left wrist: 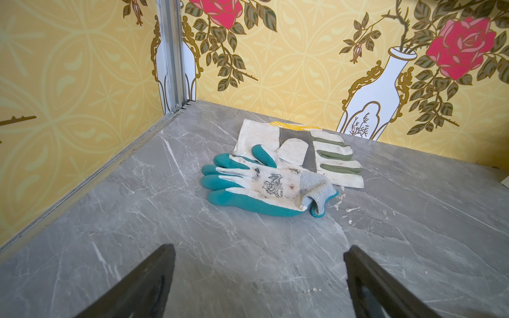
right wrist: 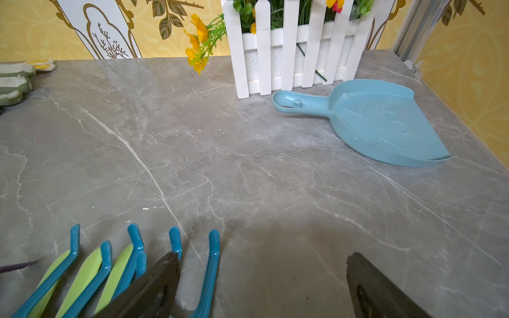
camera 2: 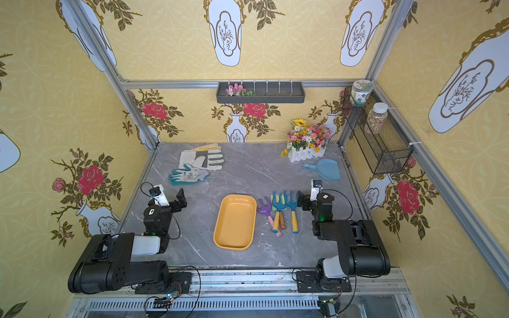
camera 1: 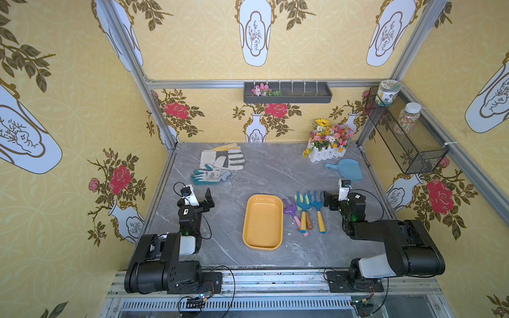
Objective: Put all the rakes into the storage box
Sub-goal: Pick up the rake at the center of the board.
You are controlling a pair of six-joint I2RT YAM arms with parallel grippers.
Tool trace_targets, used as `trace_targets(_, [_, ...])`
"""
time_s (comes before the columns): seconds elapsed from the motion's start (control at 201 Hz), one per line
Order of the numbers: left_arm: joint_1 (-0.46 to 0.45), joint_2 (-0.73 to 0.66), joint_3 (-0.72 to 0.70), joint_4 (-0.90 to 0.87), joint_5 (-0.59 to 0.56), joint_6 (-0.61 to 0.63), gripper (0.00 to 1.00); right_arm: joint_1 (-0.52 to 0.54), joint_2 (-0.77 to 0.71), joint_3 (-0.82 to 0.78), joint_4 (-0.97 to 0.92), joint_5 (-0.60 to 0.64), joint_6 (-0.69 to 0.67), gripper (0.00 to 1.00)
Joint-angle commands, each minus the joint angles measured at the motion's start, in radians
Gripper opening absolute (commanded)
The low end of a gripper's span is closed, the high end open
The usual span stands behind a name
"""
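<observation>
The right end effector (right wrist: 261,257) hung with its jaws spread wide, low over the desk (camera 1: 256,176), just beside the prongs of a blue rake (camera 1: 316,205) with a yellow handle. That rake lay on the desk with the other rakes (camera 1: 298,210), next to the yellow storage box (camera 1: 263,220), not in it. The left end effector (left wrist: 259,247) was spread too, near the gloves (left wrist: 275,179).

A: How do the arms look?
B: Both the left arm (camera 1: 165,264) and right arm (camera 1: 399,242) are black and blocky, with a white shell (camera 1: 187,245) near each base, a green light (camera 1: 186,233) and looping black cables (camera 1: 207,228).
A: Wrists?
B: White cameras (camera 1: 190,196), small white stickers (camera 1: 186,211). The left gripper (left wrist: 259,247) and right gripper (right wrist: 261,254) have matte black fingers (left wrist: 148,280).
</observation>
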Motion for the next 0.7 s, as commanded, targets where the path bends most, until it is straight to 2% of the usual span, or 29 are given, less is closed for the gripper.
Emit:
trace_targets(0.0, [0.001, 0.001, -0.003, 0.015, 0.003, 0.001, 1.00, 0.000, 0.002, 0.007, 0.000, -0.007, 0.006, 0.97])
trace_targets(0.697, [0.000, 0.002, -0.002, 0.016, 0.000, 0.001, 1.00, -0.006, 0.003, 0.006, 0.003, -0.023, 0.017, 0.97])
